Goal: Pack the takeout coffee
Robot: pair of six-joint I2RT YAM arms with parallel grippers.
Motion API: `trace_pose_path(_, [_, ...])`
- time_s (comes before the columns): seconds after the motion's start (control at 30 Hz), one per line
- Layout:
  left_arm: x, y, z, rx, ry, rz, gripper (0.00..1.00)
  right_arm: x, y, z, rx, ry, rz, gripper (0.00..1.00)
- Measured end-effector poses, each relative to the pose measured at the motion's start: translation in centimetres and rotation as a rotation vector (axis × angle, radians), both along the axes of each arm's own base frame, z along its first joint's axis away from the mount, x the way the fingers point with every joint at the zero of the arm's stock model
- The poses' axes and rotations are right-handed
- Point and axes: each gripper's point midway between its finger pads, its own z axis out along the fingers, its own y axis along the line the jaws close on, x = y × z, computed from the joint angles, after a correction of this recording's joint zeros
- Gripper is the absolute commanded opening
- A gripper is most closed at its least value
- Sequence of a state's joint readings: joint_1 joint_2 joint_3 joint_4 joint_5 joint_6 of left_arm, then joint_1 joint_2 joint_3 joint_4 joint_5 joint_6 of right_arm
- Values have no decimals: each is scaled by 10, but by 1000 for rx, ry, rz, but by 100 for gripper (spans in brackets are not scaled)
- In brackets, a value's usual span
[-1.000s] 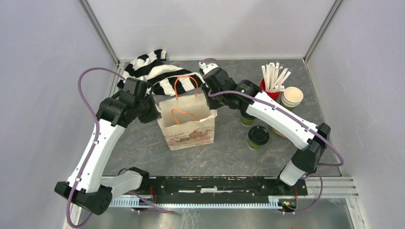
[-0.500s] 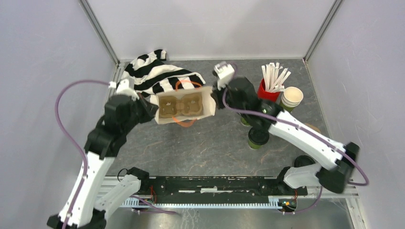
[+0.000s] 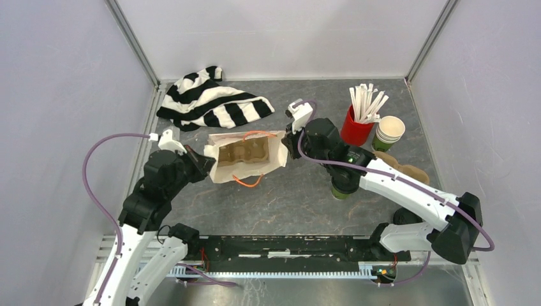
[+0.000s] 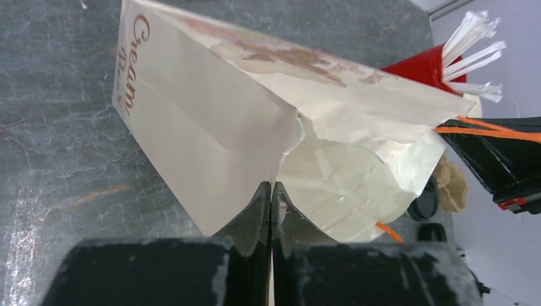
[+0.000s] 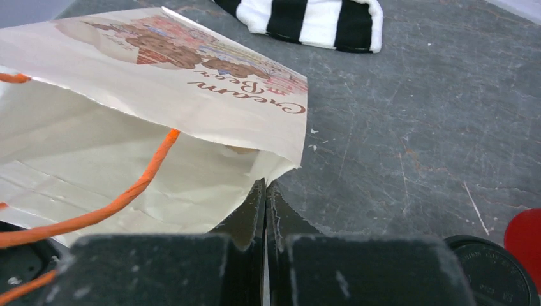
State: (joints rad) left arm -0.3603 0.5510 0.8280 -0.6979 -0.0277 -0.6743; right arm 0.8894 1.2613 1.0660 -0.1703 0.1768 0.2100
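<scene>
Left tool point(image 4: 271, 191) and right tool point(image 5: 265, 189), each pinched shut on an opposite rim of the paper bag point(image 3: 274, 159), should hold its mouth spread and steady, as the takeout coffee point(image 3: 340, 190) stands outside, beneath the right arm point(image 3: 399, 186).

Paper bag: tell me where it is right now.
Top view: the paper bag is mid-table, just nearer the arms than the striped cloth, pinched between the left fingers and the right fingers.
</scene>
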Motion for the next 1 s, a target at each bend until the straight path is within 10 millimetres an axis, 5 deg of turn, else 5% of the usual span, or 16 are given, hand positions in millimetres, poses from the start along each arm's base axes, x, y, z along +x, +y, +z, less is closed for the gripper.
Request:
trace_pose_path(0.27, [14, -2, 44, -25, 87, 62, 2, -6, 12, 63, 89, 81, -23, 43])
trace_pose_path(0.6, [20, -8, 0, 17, 348, 95, 14, -21, -17, 84, 25, 164, -95, 91])
trace_pose_path(0.73, [15, -4, 1, 34, 370, 112, 28, -10, -56, 84, 6, 191, -206, 97])
trace_pose_path(0.83, [11, 0, 2, 49, 385, 121, 46, 3, -116, 65, -23, 236, -352, 98])
trace_pose_path(1.0, [12, 1, 20, 73, 349, 96, 80, -23, -169, 31, -141, 319, -431, 98])
